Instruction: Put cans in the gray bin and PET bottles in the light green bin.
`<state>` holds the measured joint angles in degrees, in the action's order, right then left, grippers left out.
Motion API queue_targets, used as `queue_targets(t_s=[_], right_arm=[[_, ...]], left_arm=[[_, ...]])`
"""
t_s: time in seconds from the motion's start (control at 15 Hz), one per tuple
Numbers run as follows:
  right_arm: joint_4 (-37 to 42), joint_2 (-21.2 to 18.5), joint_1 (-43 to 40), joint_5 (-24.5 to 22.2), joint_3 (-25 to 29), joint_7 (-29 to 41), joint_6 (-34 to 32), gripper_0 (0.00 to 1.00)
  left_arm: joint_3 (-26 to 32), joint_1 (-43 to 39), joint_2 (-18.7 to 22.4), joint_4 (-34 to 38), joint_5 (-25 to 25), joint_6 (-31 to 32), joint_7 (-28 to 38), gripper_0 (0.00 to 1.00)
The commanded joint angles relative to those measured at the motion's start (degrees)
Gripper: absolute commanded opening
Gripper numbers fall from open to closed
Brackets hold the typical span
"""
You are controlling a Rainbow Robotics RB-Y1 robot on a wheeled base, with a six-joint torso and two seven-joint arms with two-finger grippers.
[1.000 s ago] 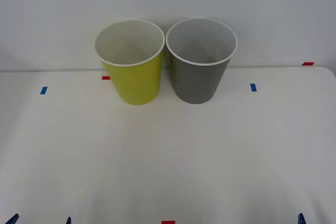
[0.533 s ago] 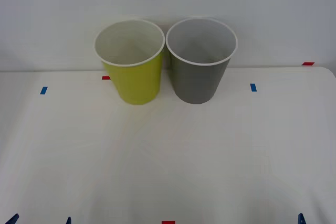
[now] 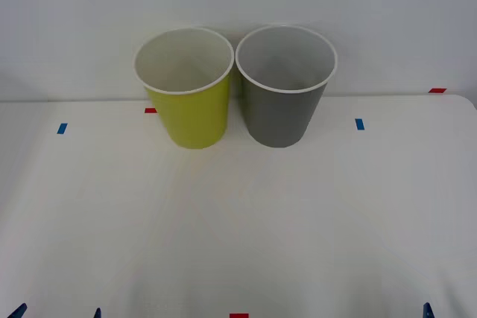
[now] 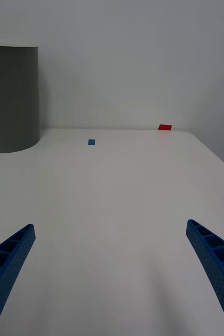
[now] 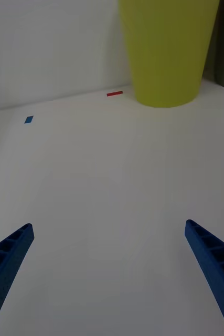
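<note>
Nothing has moved: green bin (image 3: pixel 190 113) and gray bin (image 3: pixel 283 109) stand apparently touching on the tabletop (image 3: pixel 238 221), left claw (image 5: pixel 109 273) and right claw (image 4: pixel 112 273) both wide at its near edge.

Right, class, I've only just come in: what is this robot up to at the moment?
Nothing is being handled right now. The light green bin and the gray bin stand upright side by side at the far edge of the white table, rims nearly touching. The left gripper and right gripper hang low over the table's near edge, fingers spread open and holding nothing. Small blue and red tape marks dot the table.
</note>
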<state>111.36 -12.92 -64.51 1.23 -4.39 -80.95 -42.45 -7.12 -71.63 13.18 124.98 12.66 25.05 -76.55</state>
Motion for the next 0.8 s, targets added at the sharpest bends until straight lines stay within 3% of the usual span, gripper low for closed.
queue_targets(t_s=[0.07,0.8], right_arm=[[0.0,0.0,0.0,0.0,0.0,0.0,0.0,1.00],[0.0,0.0,0.0,0.0,0.0,0.0,0.0,1.00]], left_arm=[[0.0,0.0,0.0,0.0,0.0,0.0,0.0,1.00],[0.0,0.0,0.0,0.0,0.0,0.0,0.0,1.00]])
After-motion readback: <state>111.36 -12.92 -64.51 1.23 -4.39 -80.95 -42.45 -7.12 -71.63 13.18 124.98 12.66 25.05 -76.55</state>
